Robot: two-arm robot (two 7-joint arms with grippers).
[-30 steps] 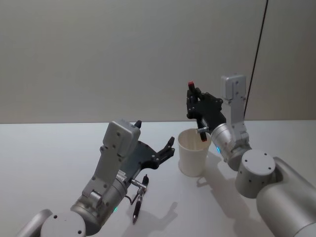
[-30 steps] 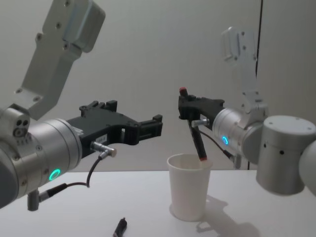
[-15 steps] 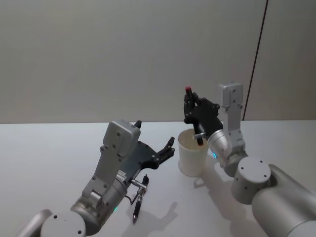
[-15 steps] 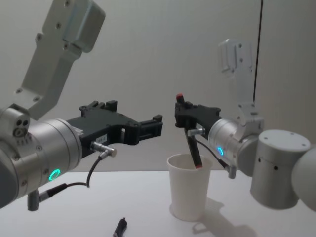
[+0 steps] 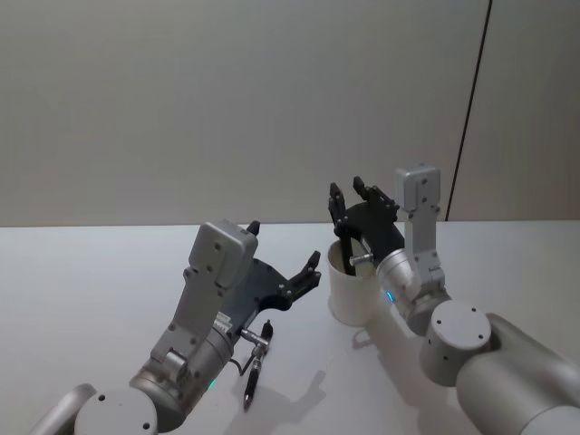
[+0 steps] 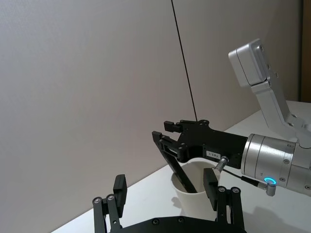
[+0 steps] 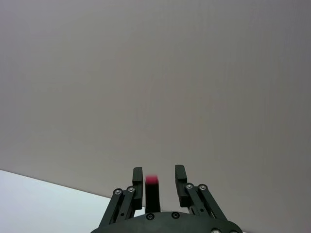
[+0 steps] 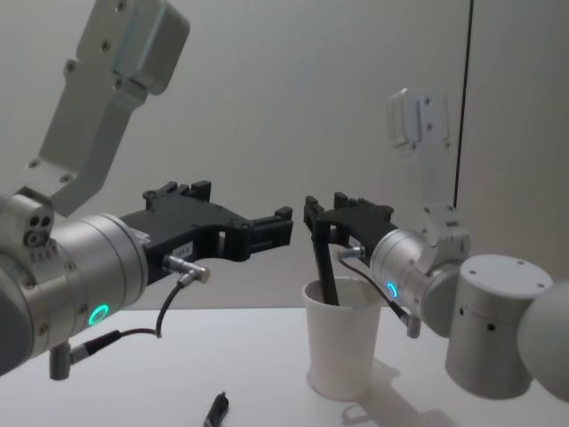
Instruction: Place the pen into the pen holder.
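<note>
pen holder [image 5: 352, 292]: white tapered cup | pen [image 8: 325, 267]: dark, leaning inside | R gripper [image 5: 346, 192] above; jaws apart, empty | L gripper [image 5: 285, 243] beside; jaws apart, empty

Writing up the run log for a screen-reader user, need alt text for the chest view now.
The right gripper hangs open over the white paper cup, with a dark pen leaning inside the cup, its top between the fingers. The left gripper hovers open to the cup's left, above a second pen lying on the table.
</note>
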